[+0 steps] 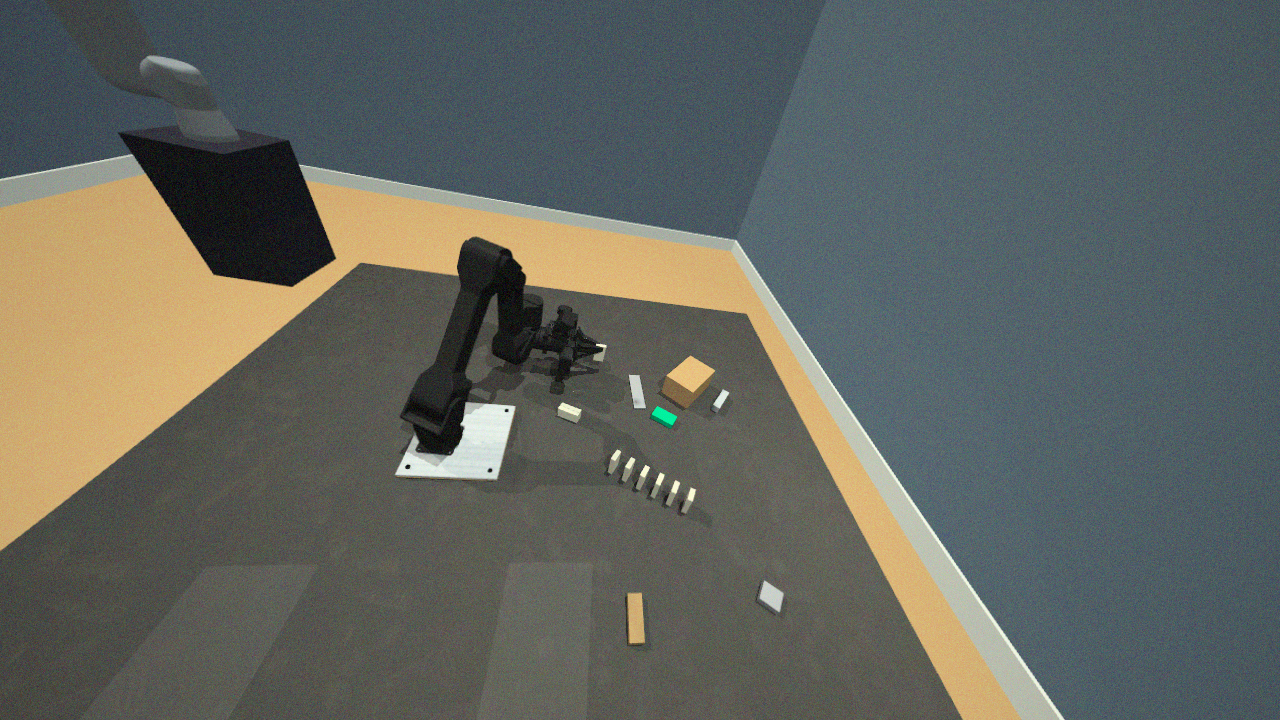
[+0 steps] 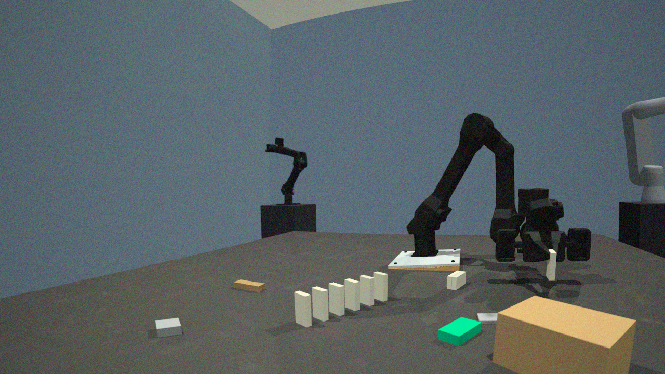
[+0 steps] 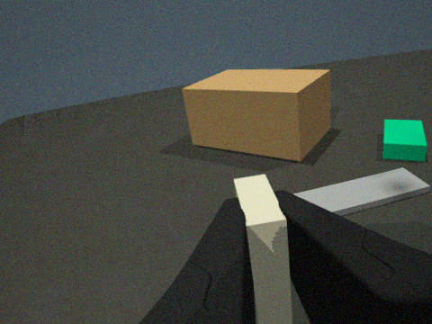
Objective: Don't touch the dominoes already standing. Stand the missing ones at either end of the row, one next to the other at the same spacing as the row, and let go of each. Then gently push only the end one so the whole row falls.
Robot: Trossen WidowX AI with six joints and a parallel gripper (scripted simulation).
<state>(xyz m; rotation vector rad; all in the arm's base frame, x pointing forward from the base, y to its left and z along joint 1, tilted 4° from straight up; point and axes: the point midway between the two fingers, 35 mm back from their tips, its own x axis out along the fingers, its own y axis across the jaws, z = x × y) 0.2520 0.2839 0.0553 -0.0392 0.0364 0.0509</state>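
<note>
the picture's bottom edge cuts off the held domino's [image 3: 266, 258] lower end in the wrist view.

Row of six standing dominoes [image 2: 341, 295] sits on the desk [image 2: 139, 297] in front of the arm's base plate [image 2: 425, 260], with a loose domino [image 2: 455, 280] lying between base plate and row. Held domino [image 2: 551, 265] stands upright between the jaws, well apart from the row, behind the big box [image 2: 562, 337], small block [image 2: 459, 330] and flat slab [image 3: 363, 191].

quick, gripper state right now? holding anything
Gripper: shut on a cream domino, held upright, low over the table away from the row.
</note>
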